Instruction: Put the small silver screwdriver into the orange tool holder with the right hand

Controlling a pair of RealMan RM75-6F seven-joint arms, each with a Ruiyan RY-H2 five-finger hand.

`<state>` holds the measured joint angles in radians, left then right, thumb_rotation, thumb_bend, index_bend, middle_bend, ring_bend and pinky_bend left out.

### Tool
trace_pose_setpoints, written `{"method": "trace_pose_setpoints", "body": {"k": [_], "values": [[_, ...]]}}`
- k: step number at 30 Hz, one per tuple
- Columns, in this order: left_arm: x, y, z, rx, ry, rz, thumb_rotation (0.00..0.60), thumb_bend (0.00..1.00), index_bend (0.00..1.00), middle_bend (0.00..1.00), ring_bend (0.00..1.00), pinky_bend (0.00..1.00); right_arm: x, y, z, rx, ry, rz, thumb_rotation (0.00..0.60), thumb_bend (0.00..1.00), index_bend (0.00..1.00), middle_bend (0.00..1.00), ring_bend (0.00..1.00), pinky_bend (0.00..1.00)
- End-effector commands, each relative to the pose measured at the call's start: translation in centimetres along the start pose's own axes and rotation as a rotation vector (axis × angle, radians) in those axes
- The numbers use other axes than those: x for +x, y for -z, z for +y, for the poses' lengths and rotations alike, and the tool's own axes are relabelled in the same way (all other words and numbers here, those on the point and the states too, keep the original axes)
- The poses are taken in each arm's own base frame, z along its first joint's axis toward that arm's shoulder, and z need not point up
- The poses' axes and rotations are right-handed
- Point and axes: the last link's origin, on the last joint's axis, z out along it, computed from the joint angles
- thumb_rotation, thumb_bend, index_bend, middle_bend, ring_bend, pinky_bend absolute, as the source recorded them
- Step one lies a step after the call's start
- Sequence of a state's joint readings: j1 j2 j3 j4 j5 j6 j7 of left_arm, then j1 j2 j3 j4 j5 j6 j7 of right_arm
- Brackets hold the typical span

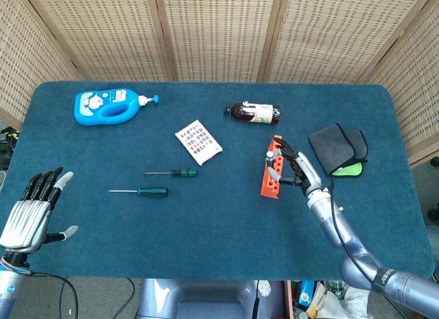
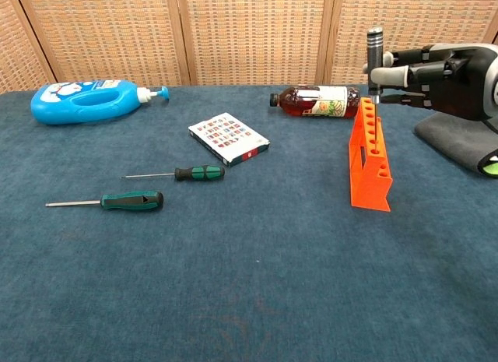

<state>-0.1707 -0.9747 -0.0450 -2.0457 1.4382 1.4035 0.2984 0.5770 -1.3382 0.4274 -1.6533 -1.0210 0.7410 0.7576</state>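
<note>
Two hands show, and only the right one is working. At the near left edge of the table, the left hand hangs idle, fingers apart, holding nothing. Far left lies a blue bottle on its side. Nearer, two green-handled screwdrivers lie side by side but apart: the larger nearest, the smaller just beyond it. Right of those is a small booklet, and beyond it, toward the far right, a brown bottle lies flat.

The orange holder stands right of centre, its row of holes running from near to far. The silver screwdriver stands upright over the holder's far end, pinched near the lower part of its handle by the right hand, which reaches in from the right. Its thin shaft points down at the far holes; whether the tip has entered one cannot be told from either view. Behind and right of the hand lies a grey cloth with a green patch.

The step in hand appears to be the insertion itself: the tool is carried, upright and lined up above the rack. The next move likely calls for small sideways trimming so the tip sits over one hole, then a straight descent with the shaft kept vertical. A tilt could catch the rim and tip the light holder. Release should come only once the shaft is seated.
</note>
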Motion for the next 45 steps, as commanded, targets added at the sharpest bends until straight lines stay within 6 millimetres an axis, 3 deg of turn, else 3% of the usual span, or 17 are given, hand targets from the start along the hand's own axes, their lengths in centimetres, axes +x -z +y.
{"method": "trace_pose_setpoints", "body": {"k": [1, 13, 28, 45], "values": [[0.0, 0.0, 0.0, 0.0, -0.001, 0.0, 0.6, 0.0, 0.0, 0.0, 0.0, 0.0, 0.1, 0.2, 0.4, 0.0, -0.008, -0.004, 0.6, 0.43, 0.69, 0.03, 0.0, 0.0], [-0.1, -0.1, 0.0, -0.002, -0.004, -0.01, 0.6, 0.0, 0.0, 0.0, 0.0, 0.0, 0.8, 0.9, 3.0, 0.024, -0.043, -0.016, 0.6, 0.43, 0.69, 0.03, 0.0, 0.0], [-0.4, -0.3, 0.1, 0.002, -0.013, -0.02, 0.6, 0.0, 0.0, 0.0, 0.0, 0.0, 1.3, 0.8, 5.6, 0.084, 0.062, -0.011, 0.6, 0.43, 0.69, 0.03, 0.0, 0.0], [-0.6, -0.4, 0.1, 0.002, -0.019, -0.025, 0.6, 0.0, 0.0, 0.0, 0.0, 0.0, 1.1, 0.8, 5.9, 0.1, 0.202, -0.011, 0.6, 0.43, 0.69, 0.03, 0.0, 0.0]]}}
